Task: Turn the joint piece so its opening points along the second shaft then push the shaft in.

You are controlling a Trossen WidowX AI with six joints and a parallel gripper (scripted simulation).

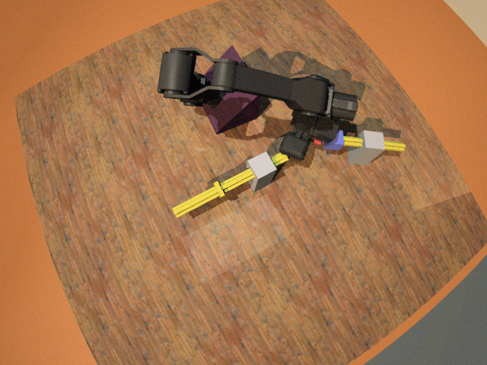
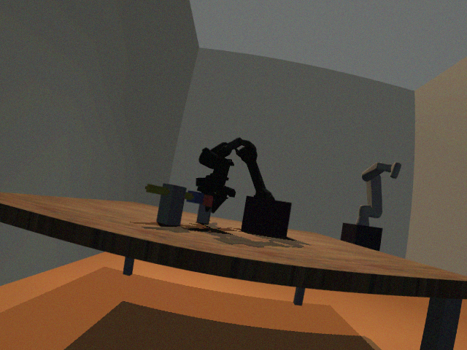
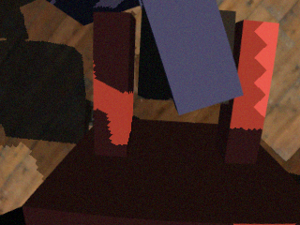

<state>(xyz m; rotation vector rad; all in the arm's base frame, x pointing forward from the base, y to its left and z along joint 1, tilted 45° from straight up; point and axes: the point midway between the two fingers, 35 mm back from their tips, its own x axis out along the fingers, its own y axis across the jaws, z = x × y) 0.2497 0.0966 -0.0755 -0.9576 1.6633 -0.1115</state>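
Observation:
The red joint piece (image 1: 316, 141) (image 2: 207, 200) (image 3: 253, 80) hangs on the blue end block (image 1: 334, 142) (image 2: 195, 197) (image 3: 192, 56). In the wrist view its two arms straddle the blue block, which is tilted between them. My gripper (image 1: 313, 138) is open around the joint piece and hides most of it in the top view. The first yellow shaft (image 1: 352, 141) (image 2: 155, 189) runs through a grey block (image 1: 365, 150) (image 2: 171, 205). The second yellow shaft (image 1: 200, 201), with a collar, lies through the other grey block (image 1: 262, 165) (image 2: 203, 216); its near end points toward my gripper. The joint's opening is not clearly visible.
The arm's dark purple base (image 1: 232, 109) (image 2: 265, 217) stands behind the shafts. My arm reaches over the table (image 1: 236, 306) from it. A second, grey arm (image 2: 374, 195) stands on a dark box far off at the right in the exterior view.

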